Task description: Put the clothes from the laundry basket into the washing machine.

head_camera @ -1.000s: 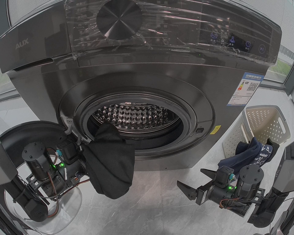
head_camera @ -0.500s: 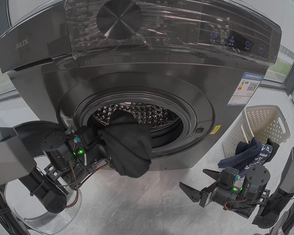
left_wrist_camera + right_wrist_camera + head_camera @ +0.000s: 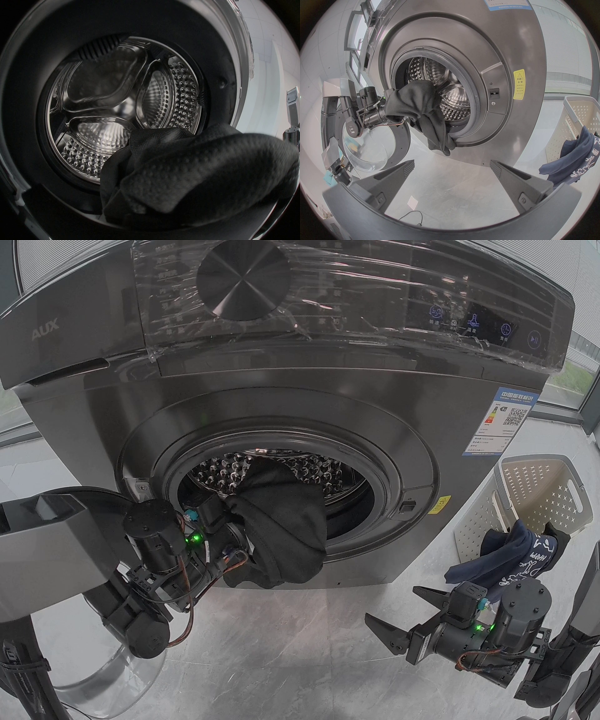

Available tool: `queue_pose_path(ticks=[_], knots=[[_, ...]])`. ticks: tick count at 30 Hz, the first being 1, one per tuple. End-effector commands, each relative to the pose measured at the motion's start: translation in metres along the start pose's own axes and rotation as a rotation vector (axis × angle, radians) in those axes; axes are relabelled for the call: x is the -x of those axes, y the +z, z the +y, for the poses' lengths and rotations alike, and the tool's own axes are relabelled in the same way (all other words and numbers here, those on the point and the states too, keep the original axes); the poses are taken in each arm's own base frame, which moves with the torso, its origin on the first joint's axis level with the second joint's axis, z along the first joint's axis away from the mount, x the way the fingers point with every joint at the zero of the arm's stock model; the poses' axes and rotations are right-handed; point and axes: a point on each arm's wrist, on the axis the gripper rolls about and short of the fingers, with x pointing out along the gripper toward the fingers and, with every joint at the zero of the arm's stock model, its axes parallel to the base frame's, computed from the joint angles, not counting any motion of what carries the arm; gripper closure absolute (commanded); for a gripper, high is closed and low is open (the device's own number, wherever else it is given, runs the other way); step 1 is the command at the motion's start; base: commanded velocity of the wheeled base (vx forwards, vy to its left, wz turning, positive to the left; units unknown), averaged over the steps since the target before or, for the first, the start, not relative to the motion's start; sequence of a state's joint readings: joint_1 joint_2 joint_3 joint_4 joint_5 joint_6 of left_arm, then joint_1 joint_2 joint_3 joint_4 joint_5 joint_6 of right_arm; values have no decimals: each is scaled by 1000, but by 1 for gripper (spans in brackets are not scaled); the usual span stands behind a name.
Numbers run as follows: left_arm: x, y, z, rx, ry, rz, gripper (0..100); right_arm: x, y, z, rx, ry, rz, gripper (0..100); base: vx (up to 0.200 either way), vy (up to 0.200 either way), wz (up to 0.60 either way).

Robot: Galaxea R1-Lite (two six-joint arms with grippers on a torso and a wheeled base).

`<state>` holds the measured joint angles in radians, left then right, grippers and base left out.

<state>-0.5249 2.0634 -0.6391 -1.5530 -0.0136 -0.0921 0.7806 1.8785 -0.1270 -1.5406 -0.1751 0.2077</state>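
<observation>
As seen from the head, washer [image 3: 300, 402] upright on grey floor [image 3: 312, 652], round mouth open, studded steel drum [image 3: 281, 468] in plain sight behind the rim. Door [image 3: 69, 509] swung wide to the robot's left, hinged beside the mouth. Basket [image 3: 544, 490], pale and perforated, on the floor near the washer's right front corner, open side turned toward the robot.

Black cloth [image 3: 284, 521] bunched at the lower left of the mouth: upper part raised in front of the drum, lower end drooping over the bottom rim and down the washer's front panel, clear of the floor. From the left wrist, same cloth [image 3: 203, 175] heaped close before the lens, drum [image 3: 125, 103] beyond it.

Navy cloth [image 3: 512, 552] draped over the basket's near rim, spilling outward and down.

Left gripper [image 3: 219, 534] between door and mouth, clamped on the black cloth, fingers buried in the fabric and hidden.

Right gripper [image 3: 390, 604] low over the floor, in front of the basket and well apart from the mouth, jaws spread wide, holding nothing. From the right wrist, both dark fingers [image 3: 403, 170] pointing at the washer's front.
</observation>
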Motion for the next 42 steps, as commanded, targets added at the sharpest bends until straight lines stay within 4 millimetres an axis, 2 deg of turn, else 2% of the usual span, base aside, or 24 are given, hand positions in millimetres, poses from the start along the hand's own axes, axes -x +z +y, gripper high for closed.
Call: queue_pose_path(ticks=[1, 5, 8, 14, 18, 29, 31, 36, 42], knots=[[-10, -12, 2, 0, 3, 15, 100, -1, -1, 0, 0, 0, 4, 0, 0, 0, 0], [-22, -17, 2, 3, 3, 0, 100, -1, -1, 0, 1, 3, 3, 0, 0, 0, 0], [-32, -30, 5, 3, 9, 11, 100, -1, -1, 0, -1, 1, 3, 0, 0, 0, 0], [-62, -42, 9, 6, 14, -18, 100, -1, -1, 0, 0, 1, 6, 0, 0, 0, 0], [-71, -45, 10, 6, 15, -3, 100, -1, -1, 0, 0, 1, 6, 0, 0, 0, 0], [-90, -40, 16, 10, 27, 25, 100, -1, -1, 0, 0, 1, 6, 0, 0, 0, 0], [-102, -40, 17, 12, 36, 4, 100, -2, -1, 0, -1, 1, 4, 0, 0, 0, 0], [-111, -37, 14, 14, 30, -8, 100, -2, -1, 0, -1, 1, 4, 0, 0, 0, 0], [-142, -18, 19, 14, 82, -101, 100, -2, -1, 0, -1, 1, 4, 0, 0, 0, 0]])
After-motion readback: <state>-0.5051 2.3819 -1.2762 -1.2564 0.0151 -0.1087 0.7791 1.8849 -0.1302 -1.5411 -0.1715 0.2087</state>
